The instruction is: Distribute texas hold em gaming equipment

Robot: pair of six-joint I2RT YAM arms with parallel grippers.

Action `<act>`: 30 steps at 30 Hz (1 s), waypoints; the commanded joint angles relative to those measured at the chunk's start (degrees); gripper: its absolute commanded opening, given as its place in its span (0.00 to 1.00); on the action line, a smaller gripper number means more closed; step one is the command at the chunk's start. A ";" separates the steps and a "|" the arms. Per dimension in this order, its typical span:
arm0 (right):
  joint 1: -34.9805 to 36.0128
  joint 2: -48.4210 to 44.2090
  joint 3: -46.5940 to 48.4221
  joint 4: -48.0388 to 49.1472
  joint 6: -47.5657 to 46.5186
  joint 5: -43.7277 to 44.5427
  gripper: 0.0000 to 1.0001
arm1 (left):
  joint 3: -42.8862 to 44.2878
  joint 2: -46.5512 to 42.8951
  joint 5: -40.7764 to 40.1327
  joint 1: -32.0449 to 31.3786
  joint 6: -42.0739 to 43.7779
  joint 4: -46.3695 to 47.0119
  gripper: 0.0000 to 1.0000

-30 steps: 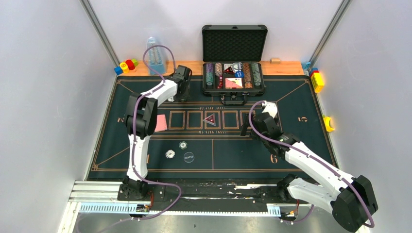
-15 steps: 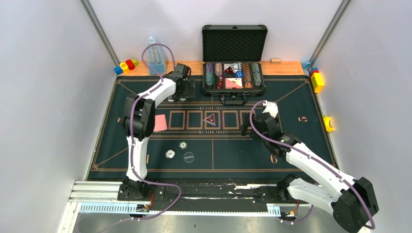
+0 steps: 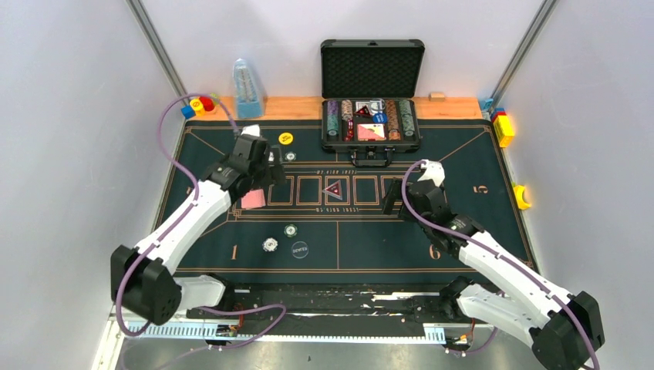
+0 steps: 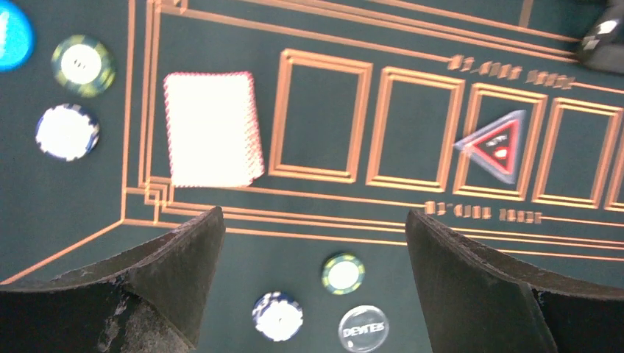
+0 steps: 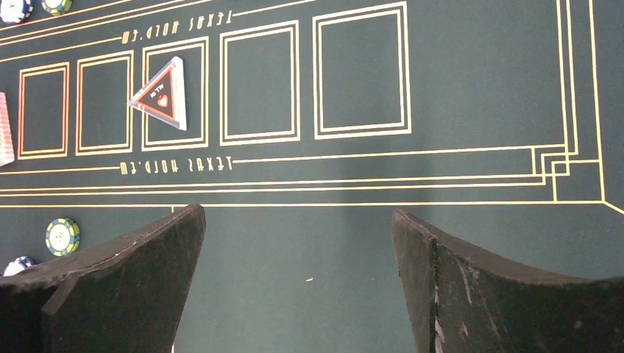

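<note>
Playing cards (image 4: 213,129), pink-red-backed, one squared stack: lying flat on the green mat (image 3: 463,231), just left of the first of five printed boxes.

Left gripper (image 4: 313,220): you are hanging it above the mat, jaws spread wide and pinching nothing. In the left wrist view the stack is sitting ahead of the fingertips and off toward the left-hand finger (image 4: 173,257), apart from it. Its long axis is running near-to-far, roughly the way the fingers are pointing, so its short side is facing the jaw gap.

Right gripper (image 5: 298,213): you are holding it spread and empty too, over the mat at the right end of the boxes. It is hanging well apart from the stack, with the triangle marker (image 4: 497,143) in the middle box between them. For the cards, the left arm is looking the nearer by far.

Also lying out:
- green chip (image 4: 343,273), white chip (image 4: 277,316) and dealer button (image 4: 363,328), grouped on the near side of the boxes
- second green chip (image 4: 83,65), second white chip (image 4: 67,132) and blue disc (image 4: 11,33), left of the stack
- yellow disc (image 3: 286,139), toward the far edge

Open case (image 3: 372,116): sitting at the far edge, holding rows of chips and more cards
</note>
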 commanded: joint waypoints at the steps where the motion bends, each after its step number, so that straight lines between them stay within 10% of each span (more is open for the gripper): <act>1: -0.09 -1.92 -0.92 2.73 -1.04 -0.60 1.00 | -6.05 -4.64 -4.03 3.18 -3.98 -2.96 1.00; 30: -0.09 -1.09 -1.55 4.42 -2.80 -1.90 1.00 | -9.74 16.07 5.15 17.43 2.45 14.12 1.00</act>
